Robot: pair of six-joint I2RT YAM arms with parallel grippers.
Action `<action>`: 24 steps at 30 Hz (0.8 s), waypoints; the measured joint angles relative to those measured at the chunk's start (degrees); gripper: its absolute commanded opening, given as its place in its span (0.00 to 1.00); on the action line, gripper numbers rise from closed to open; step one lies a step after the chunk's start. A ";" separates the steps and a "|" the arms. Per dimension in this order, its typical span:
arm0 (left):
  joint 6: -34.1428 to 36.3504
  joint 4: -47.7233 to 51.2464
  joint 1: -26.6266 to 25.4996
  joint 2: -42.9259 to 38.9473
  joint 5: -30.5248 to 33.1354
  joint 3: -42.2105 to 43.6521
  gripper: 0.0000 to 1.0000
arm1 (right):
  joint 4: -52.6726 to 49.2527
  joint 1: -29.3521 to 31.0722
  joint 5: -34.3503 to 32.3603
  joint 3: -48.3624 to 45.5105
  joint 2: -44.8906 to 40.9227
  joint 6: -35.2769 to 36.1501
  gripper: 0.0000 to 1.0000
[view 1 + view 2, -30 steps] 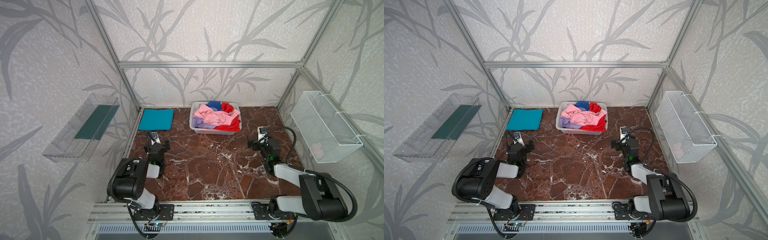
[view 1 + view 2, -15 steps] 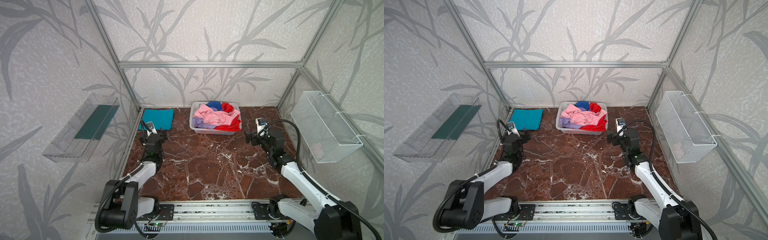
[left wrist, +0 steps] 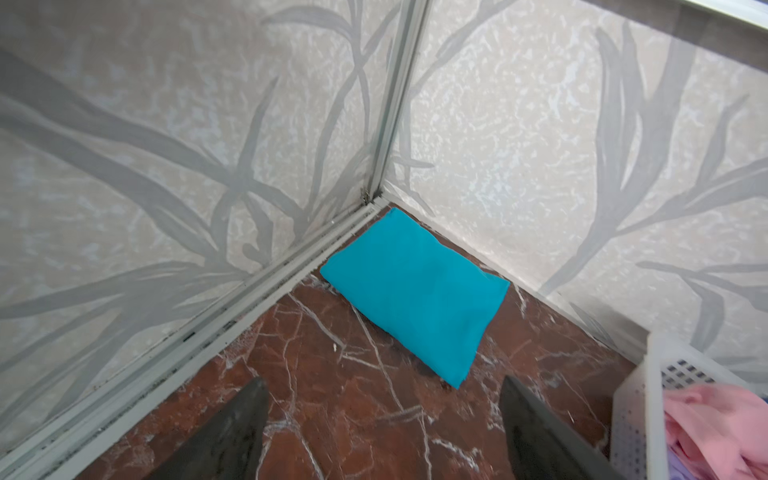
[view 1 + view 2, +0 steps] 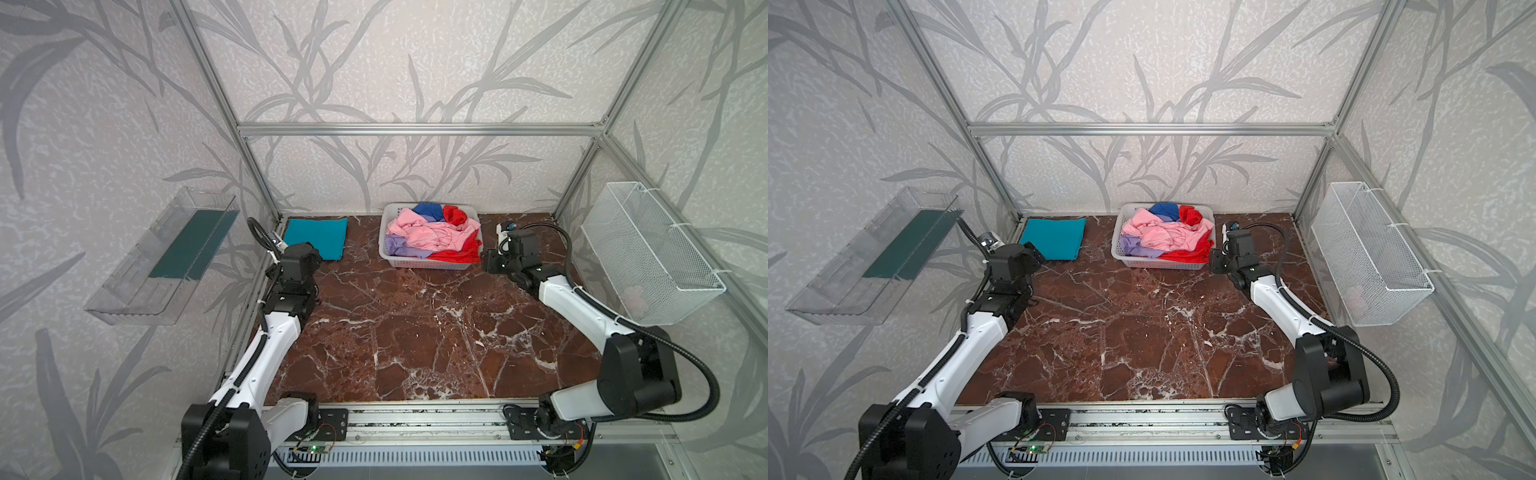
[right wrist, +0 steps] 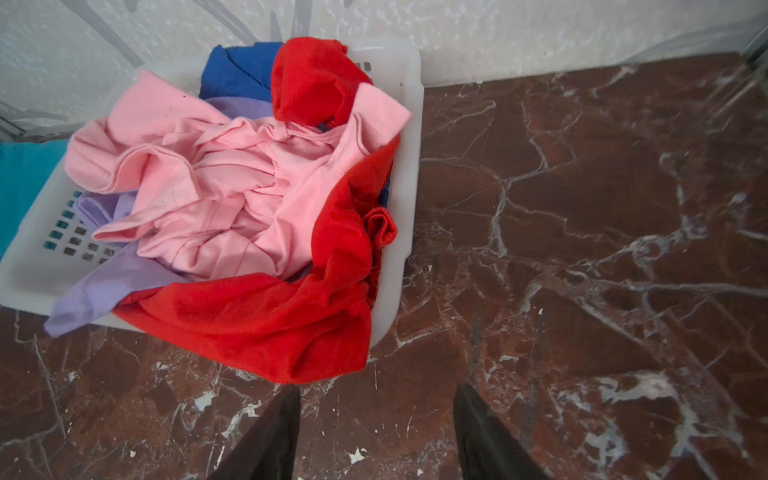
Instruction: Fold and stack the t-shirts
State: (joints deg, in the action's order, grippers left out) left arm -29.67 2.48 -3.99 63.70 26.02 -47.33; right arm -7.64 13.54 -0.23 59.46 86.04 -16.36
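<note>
The tabletop [image 4: 415, 332] is a red-brown, stone-look slab with white veins, smooth with a low sheen. The basket [image 5: 409, 187] is white perforated plastic, smooth, matt and slightly translucent. The pink t-shirt [image 5: 232, 183], red t-shirt [image 5: 257, 324], lavender t-shirt [image 5: 104, 286] and blue t-shirt [image 5: 237, 70] are soft, matt cloth, heavily creased. The teal t-shirt [image 3: 411, 291] is the same matt cloth, lying smooth. The frame bars [image 4: 415, 129] are bare metal with a satin finish. The wall panels [image 3: 519, 124] are rough, embossed and matt. The wall tray [image 4: 137, 282] is clear, glossy plastic. The wire mesh bin [image 4: 648, 257] is fine white mesh, probably coated metal.

A folded t-shirt [image 4: 318, 243] lies in the back-left corner of the surface [image 4: 415, 332]. Right of it, at the back middle, a basket [image 4: 403, 262] holds a heap of t-shirts [image 4: 428, 239].
</note>
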 measured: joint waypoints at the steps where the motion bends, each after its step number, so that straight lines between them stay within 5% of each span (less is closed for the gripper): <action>1: -0.33 1.20 -0.02 0.66 -1.84 -1.05 0.98 | -0.11 0.00 -0.24 0.79 1.51 -1.31 0.54; 6: -3.32 3.98 -1.20 6.19 -9.94 -6.49 0.99 | 0.31 0.02 -1.40 4.48 9.44 -7.96 0.52; 9: -5.25 4.39 -4.00 9.38 -12.85 -6.54 0.87 | 2.25 0.02 -2.03 5.97 13.51 -10.88 0.51; 12: -6.40 4.94 -7.98 13.79 -14.51 -7.30 0.73 | 4.83 0.02 -2.82 6.16 15.10 -12.59 0.40; 16: -7.04 5.38 -12.79 20.70 -15.80 -10.19 0.70 | 9.29 0.09 -2.99 4.92 15.82 -14.99 0.18; 24: -7.54 6.14 -18.97 32.35 -16.92 -19.47 0.73 | 14.53 1.20 -3.32 -4.39 9.25 -21.49 0.20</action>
State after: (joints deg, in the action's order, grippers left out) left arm -37.21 8.62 -22.96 96.05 9.10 -66.81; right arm 6.90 14.74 -3.55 55.07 95.29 -37.85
